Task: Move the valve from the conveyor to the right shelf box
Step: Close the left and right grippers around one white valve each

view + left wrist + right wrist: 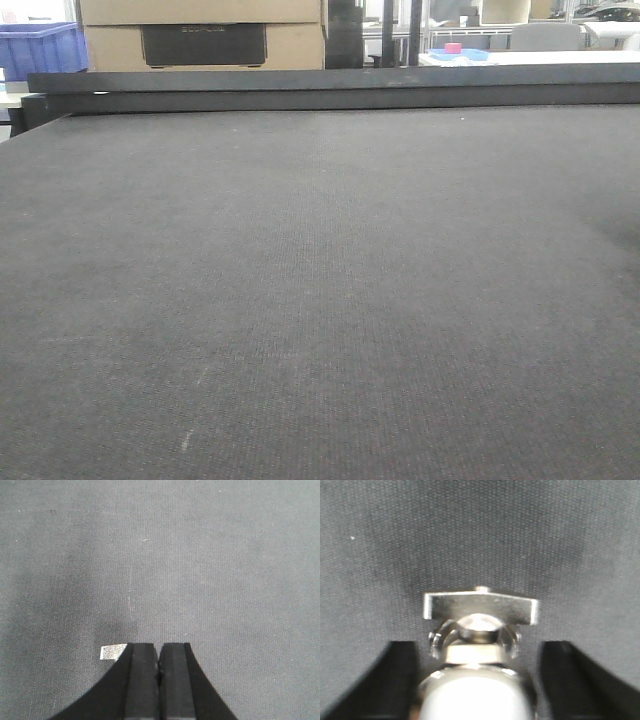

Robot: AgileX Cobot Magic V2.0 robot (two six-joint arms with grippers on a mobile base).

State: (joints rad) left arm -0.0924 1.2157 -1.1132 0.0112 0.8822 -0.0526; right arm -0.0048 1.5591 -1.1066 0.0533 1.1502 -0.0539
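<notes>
Steel-bright, the valve lies on the conveyor between the spread jaws of our right gripper, so we close squarely on its body; our left gripper hangs closed.

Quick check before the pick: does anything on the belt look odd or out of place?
One thing: a small pale scrap lies on the belt beside the shut left gripper, possibly stray tape or a label. The valve sits inside the open right gripper, with no damage showing.
</notes>
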